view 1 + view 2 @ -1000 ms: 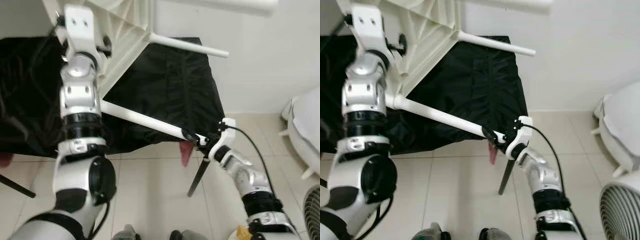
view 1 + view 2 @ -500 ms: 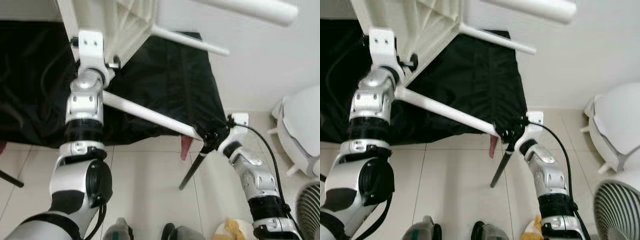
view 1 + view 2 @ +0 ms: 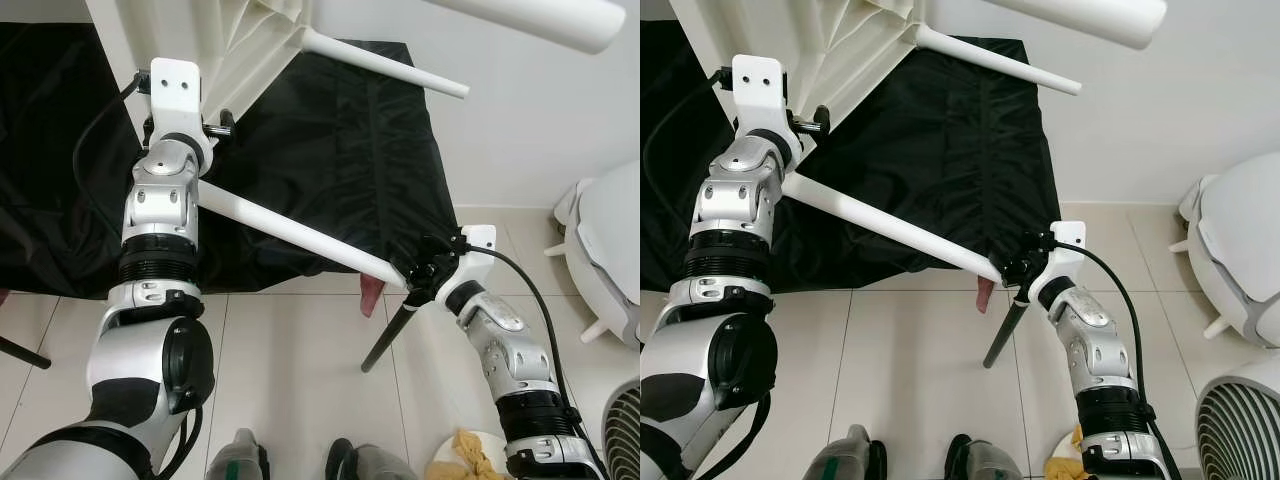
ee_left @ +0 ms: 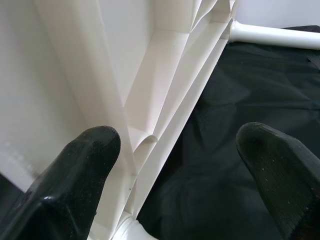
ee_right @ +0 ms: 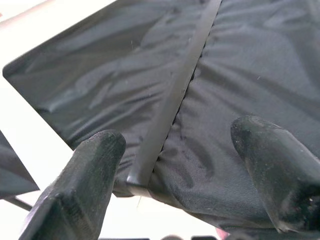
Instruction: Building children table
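Observation:
A white children's table (image 3: 250, 45) is tilted up over a black cloth-covered stand (image 3: 340, 150), ribbed underside toward me. One white leg (image 3: 300, 232) slants down to my right gripper (image 3: 422, 272). That gripper is open at the leg's free end, its fingers (image 5: 85, 175) spread over black cloth, with the leg (image 5: 30, 145) beside one finger. My left gripper (image 3: 218, 125) is open at the edge of the table's underside. Its fingers (image 4: 85, 165) stand wide apart before the white ribs (image 4: 165, 90). Another leg (image 3: 390, 68) points right, and a third (image 3: 530, 15) looms near the camera.
The stand's black metal leg (image 3: 385, 340) slants to the tiled floor, with a pink object (image 3: 371, 292) hanging by it. A white fixture (image 3: 610, 250) stands on the right and a fan (image 3: 1240, 430) at the bottom right. A yellow cloth (image 3: 470, 450) lies by my feet.
The camera has shifted and the whole picture with it. Both grippers have moved, the left at the table's underside and the right at the end of the slanting leg.

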### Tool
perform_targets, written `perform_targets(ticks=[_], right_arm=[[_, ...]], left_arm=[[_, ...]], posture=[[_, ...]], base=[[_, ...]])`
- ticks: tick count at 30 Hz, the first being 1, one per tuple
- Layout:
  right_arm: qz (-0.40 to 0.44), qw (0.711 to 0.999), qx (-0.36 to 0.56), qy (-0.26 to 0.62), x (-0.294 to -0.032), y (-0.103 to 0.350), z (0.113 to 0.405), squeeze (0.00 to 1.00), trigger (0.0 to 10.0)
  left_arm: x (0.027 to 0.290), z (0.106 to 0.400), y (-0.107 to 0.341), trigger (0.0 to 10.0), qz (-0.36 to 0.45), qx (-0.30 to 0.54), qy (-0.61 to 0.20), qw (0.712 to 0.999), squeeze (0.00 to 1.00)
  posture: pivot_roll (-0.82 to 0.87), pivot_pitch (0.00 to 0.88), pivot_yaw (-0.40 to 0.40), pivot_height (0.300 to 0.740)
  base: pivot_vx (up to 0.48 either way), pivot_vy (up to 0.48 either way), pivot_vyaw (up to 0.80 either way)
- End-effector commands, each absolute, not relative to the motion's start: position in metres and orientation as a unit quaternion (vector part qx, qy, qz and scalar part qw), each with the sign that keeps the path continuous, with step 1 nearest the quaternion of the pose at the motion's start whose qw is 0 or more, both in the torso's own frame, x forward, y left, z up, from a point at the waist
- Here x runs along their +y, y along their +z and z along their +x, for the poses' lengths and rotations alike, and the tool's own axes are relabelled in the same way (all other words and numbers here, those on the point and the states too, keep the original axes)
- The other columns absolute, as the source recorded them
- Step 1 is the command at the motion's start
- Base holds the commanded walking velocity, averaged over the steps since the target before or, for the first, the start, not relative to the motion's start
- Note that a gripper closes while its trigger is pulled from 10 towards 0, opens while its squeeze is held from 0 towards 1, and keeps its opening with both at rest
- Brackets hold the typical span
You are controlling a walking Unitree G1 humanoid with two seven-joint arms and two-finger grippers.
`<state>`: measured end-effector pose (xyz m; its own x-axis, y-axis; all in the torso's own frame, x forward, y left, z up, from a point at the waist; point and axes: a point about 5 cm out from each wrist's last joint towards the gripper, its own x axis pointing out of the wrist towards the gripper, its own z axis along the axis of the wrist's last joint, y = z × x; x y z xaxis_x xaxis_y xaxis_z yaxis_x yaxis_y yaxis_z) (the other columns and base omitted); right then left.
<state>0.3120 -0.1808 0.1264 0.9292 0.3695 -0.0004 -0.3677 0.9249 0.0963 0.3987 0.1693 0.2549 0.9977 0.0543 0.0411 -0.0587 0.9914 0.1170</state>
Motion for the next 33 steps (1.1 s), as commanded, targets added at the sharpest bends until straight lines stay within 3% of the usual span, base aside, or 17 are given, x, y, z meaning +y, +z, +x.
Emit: perform_targets(ticks=[1, 13, 33], right_arm=[[0.055, 0.982, -0.002, 0.183, -0.181, 0.128, 0.311, 0.00, 10.0], [0.079, 0.982, -0.068, 0.154, -0.189, 0.150, 0.316, 0.00, 10.0], [0.081, 0.984, -0.078, 0.138, -0.194, 0.154, 0.320, 0.00, 10.0]], left_arm=[[0.174, 0.398, 0.254, 10.0, 0.056, -0.021, 0.076, 0.995, 0.00], [0.173, 0.399, 0.253, 10.0, 0.059, -0.021, 0.071, 0.996, 0.00], [0.171, 0.399, 0.252, 10.0, 0.064, -0.020, 0.066, 0.996, 0.00]], posture=[[0.03, 0.033, -0.020, 0.740], [0.03, 0.035, -0.023, 0.740], [0.03, 0.037, -0.027, 0.740]], base=[[0.000, 0.000, 0.00], [0.000, 0.000, 0.00], [0.000, 0.000, 0.00]])
